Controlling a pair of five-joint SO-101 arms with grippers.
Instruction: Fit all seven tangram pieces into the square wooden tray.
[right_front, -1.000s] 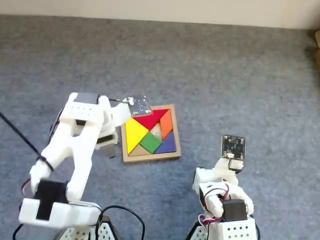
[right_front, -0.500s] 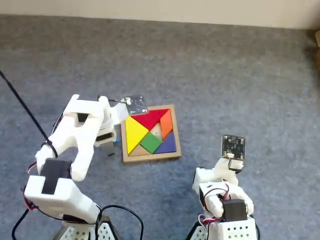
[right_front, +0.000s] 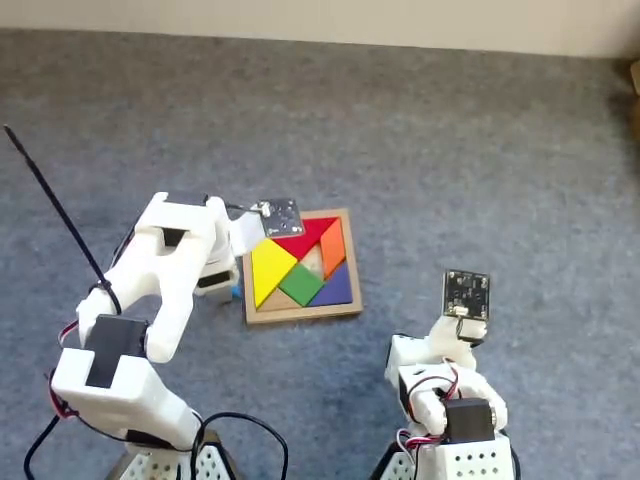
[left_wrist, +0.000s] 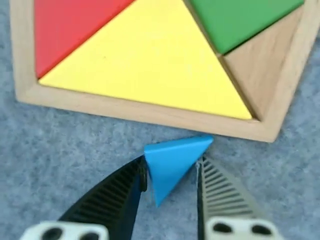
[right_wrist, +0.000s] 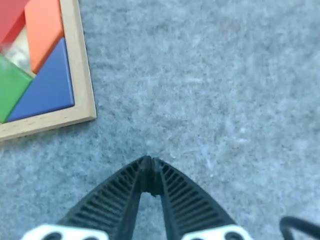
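Grey carpet (right_front: 480, 150) carries everything, with the square wooden tray (right_front: 300, 316) near its middle, towards the arms' edge. The tray is mostly filled; the yellow triangle (left_wrist: 150, 65) lies along the rim nearest the left arm, and a bare gap (left_wrist: 260, 75) sits beside it. Left gripper (left_wrist: 171, 167) is clamped on the small blue triangle (left_wrist: 172, 155), just outside that rim. Right gripper (right_wrist: 151, 172) has its fingers together over bare carpet.

The piece is likely light, stiff painted wood. Pinched on sloping sides, it could squirt out, so a flat-face grip looks safer.

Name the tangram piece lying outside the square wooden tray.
The small light-blue triangle, clamped in the left gripper beside the tray's rim; five others sit inside.
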